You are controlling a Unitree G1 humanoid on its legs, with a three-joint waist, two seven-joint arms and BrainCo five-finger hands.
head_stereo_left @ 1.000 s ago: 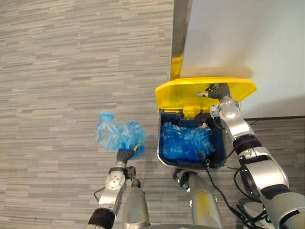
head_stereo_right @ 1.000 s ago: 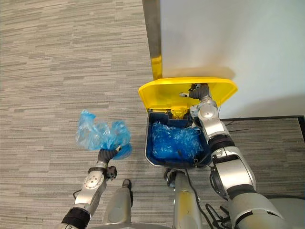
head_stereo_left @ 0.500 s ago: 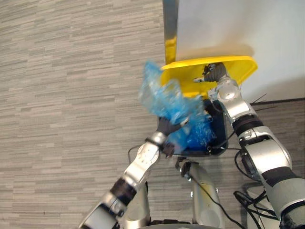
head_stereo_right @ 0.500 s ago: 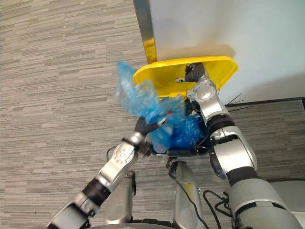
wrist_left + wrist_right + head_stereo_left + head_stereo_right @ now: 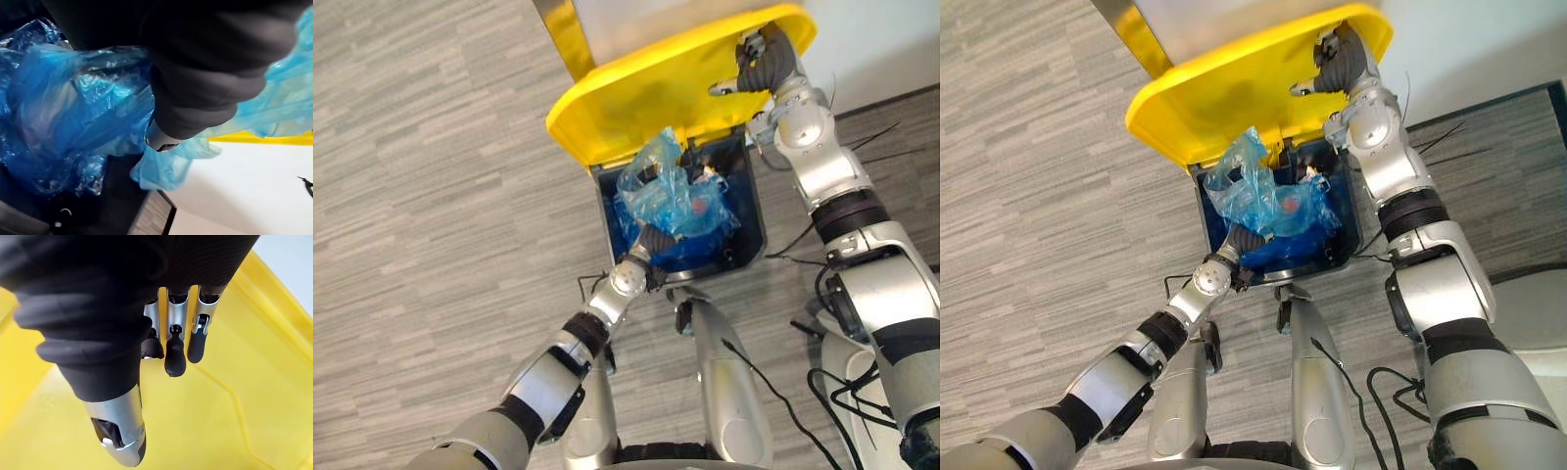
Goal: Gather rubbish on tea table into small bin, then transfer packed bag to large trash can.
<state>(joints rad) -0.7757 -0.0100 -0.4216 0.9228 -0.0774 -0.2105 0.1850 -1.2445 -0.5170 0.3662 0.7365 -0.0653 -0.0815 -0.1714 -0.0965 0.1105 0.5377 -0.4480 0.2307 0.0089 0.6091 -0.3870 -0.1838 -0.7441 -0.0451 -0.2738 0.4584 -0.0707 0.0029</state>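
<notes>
Now, seen from my head looking down, a large trash can [image 5: 753, 227] with a dark blue body stands just in front of me on a grey striped carpet floor [image 5: 431, 196], close against a pale wall [image 5: 881, 39]. Its yellow lid [image 5: 636, 98] is tipped up and back, so the mouth of the can is open. My right hand [image 5: 766, 67] is up at the far edge of that lid. From the right wrist, its fingers are nearly straight and side by side, dark tips close against the yellow inner face, with the thumb held apart from them; nothing is clasped in it. My left hand [image 5: 651, 243] reaches in over the near rim of the can, and its fingers are closed on the packed bag [image 5: 671, 201], a crumpled, see-through blue plastic bag. The bag rises out of my grip and sits over the open mouth of the can, its loose top reaching up to the lower edge of the lid. Something small and red shows through the plastic. From the left wrist, blue plastic is bunched tightly round my hand, with the dark inside of the can just beneath it.
</notes>
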